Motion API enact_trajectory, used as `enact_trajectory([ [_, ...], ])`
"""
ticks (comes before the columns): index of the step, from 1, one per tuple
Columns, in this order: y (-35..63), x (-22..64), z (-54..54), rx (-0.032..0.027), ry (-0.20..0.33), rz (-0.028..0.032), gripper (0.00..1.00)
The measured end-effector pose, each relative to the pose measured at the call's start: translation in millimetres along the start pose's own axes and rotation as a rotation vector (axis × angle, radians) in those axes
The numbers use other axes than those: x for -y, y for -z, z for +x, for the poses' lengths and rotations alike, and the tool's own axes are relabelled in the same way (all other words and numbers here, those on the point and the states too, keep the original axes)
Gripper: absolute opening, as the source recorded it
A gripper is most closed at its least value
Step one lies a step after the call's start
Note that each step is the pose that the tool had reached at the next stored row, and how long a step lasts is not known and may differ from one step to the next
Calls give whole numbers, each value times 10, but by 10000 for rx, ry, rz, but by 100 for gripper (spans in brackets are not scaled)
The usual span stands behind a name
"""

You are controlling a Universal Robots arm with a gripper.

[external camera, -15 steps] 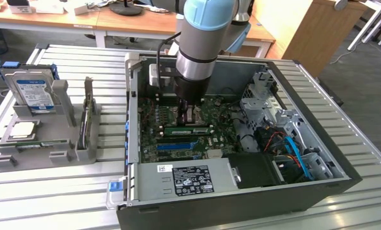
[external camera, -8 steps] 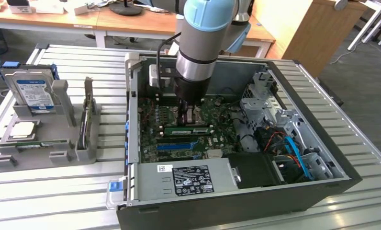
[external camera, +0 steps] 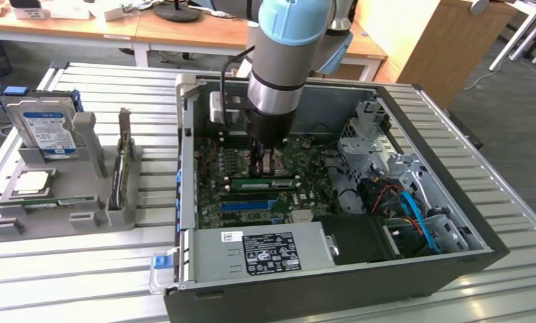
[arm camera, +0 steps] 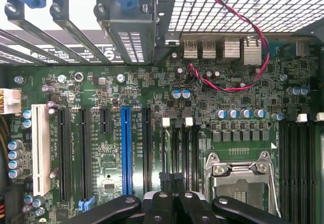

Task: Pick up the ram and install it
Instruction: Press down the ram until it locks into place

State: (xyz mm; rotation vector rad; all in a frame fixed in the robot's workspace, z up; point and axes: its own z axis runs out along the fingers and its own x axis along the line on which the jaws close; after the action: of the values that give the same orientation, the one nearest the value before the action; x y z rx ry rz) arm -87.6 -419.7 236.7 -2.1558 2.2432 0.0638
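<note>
The ram (external camera: pixel 263 182), a long thin green stick, stands on edge in a memory slot of the motherboard (external camera: pixel 241 205) inside the open computer case. My gripper (external camera: pixel 270 161) reaches down into the case and hangs right over that stick. In the wrist view its dark fingertips (arm camera: pixel 165 177) are pressed together above the black memory slots (arm camera: pixel 174 145), beside the silver processor socket (arm camera: pixel 243 181). The gripper (arm camera: pixel 172 177) is shut and I see nothing between the fingers. Whether the tips touch the stick is hidden.
On the exterior view's left, a grey holder (external camera: pixel 88 219) carries a blue-labelled hard drive (external camera: pixel 48 128), a square silver processor (external camera: pixel 31 182) and another green stick (external camera: pixel 61 202). Inside the case are a power supply (external camera: pixel 268 252), a drive cage (external camera: pixel 376 145) and blue and orange cables (external camera: pixel 412 208).
</note>
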Motion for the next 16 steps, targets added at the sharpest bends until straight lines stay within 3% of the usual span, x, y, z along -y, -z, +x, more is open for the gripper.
enact_trajectory([
  [16,-61,-2,3,-1,0,-1,11],
])
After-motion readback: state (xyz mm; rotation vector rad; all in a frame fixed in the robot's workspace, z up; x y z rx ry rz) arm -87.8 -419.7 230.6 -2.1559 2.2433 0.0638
